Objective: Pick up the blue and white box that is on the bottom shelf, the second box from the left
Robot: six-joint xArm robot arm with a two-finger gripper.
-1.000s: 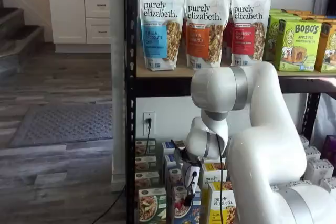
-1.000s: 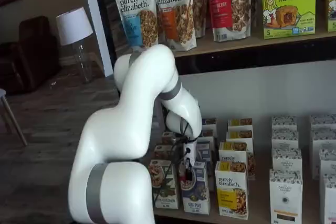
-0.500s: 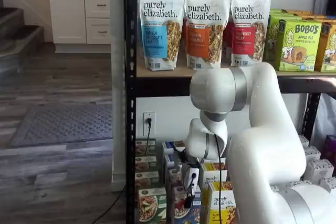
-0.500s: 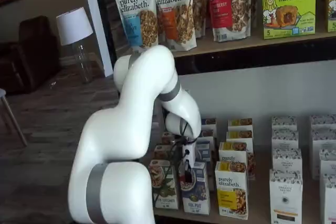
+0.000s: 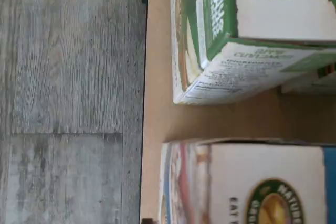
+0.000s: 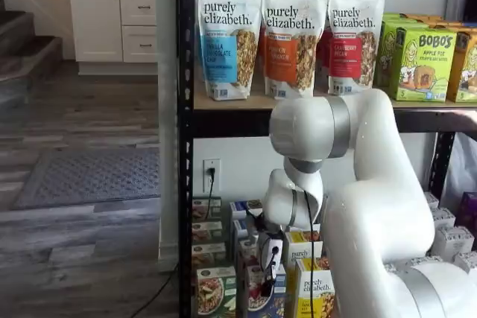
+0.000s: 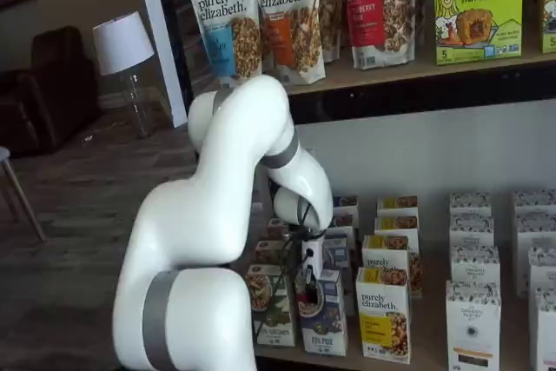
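Note:
The blue and white box (image 7: 326,323) stands upright at the front of the bottom shelf (image 5: 157,108), between a green-fronted box (image 7: 274,310) and a yellow box (image 7: 384,314). In both shelf views my gripper (image 7: 305,289) hangs right at this box's top, black fingers pointing down at its left upper edge. No gap between the fingers shows, and I cannot tell whether they touch the carton. In a shelf view the gripper (image 6: 267,279) covers part of the box (image 6: 257,301). The wrist view looks down on the box's white top (image 5: 247,182).
More cartons stand in rows behind and to the right, among them white boxes (image 7: 473,319). The green-fronted box (image 5: 226,40) sits a narrow gap away. Granola bags (image 6: 227,35) fill the upper shelf. A black post (image 6: 185,184) edges the rack, with wooden floor (image 5: 68,98) beyond.
The gripper has sunk a little lower, down to the top of the blue and white box. The boxes have not moved.

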